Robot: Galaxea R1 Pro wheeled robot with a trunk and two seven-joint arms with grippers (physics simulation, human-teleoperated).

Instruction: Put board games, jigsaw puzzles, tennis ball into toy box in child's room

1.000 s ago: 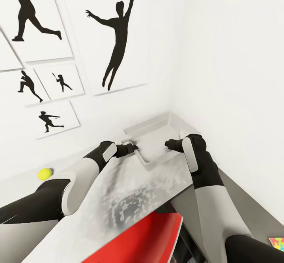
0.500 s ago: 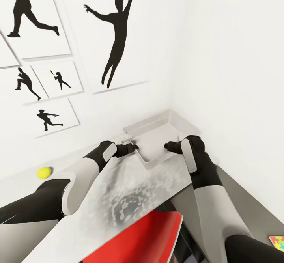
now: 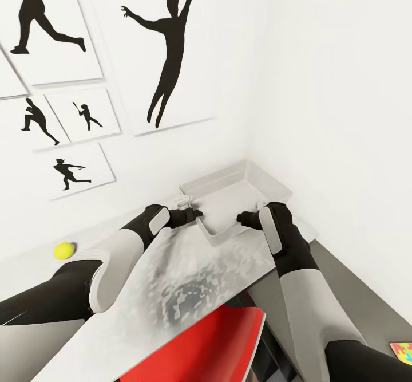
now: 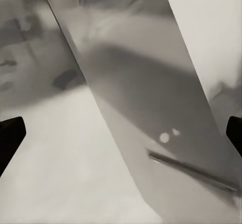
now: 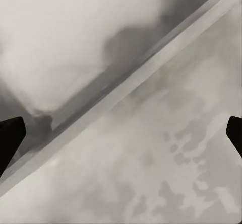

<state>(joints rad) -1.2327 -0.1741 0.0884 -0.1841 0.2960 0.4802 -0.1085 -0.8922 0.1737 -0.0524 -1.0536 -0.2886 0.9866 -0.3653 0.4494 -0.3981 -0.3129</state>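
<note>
— How far is the robot with the toys, do you think?

— Not far, I judge. The toy box (image 3: 240, 184) stands in the far corner of the table (image 3: 343, 290), and inside I see only its grey floor. The tennis ball (image 3: 64, 250) lies on the table at the left, well apart from the box. One jigsaw puzzle (image 3: 402, 351) shows at the near right edge, on the dark part of the table.

— And the board game?

— The pale tabletop shows between the arms, with a red thing beyond its near edge. Probably a board game, not in the box yet.

— Do the grippers hold it?

— The left gripper (image 3: 191, 215) and the right gripper (image 3: 245, 219) are at the toy box's left and right sides. In both wrist views the fingertips stand wide apart, gripping nothing.

— Any writing?

— None that I can read. The wall posters (image 3: 166, 50) show only black silhouettes of players.
</note>
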